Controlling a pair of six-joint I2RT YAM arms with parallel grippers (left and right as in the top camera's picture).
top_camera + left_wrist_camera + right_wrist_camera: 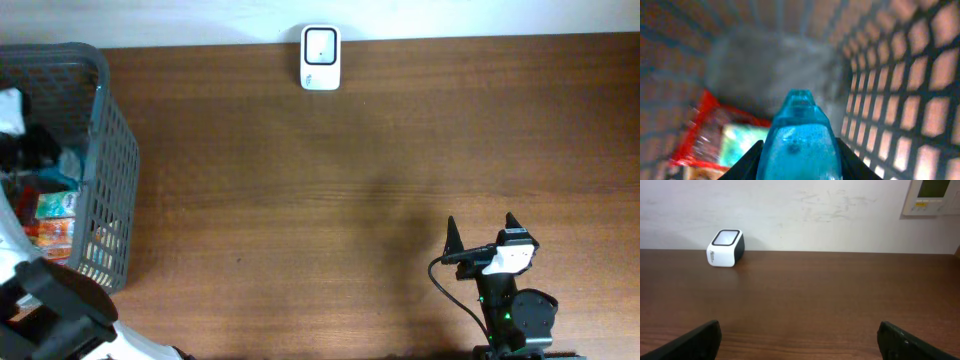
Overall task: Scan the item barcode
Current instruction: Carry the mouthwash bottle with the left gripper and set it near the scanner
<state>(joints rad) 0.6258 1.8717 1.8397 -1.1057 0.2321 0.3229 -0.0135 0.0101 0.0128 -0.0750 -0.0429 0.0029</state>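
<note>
Starting overhead, a grey basket (110,190) is seen cut off by the left edge, its colourful contents too cluttered to be told apart; the left gripper can be made out there. A white scanner (321,58) stands at the far edge of the table (350,180), and the right gripper (480,222) is shown near the front right, jaws wide apart. In the left wrist view, heavily blurred, a translucent blue item (800,125) is seen inside the basket (900,75), clamped between the dark fingers of the left gripper (799,142); a red-edged packet (705,130) lies beneath. In the right wrist view, only the finger ends of the right gripper (799,325) are shown, spread apart, with the scanner (725,247) far left and a wall panel (932,197) cut off at top right.
</note>
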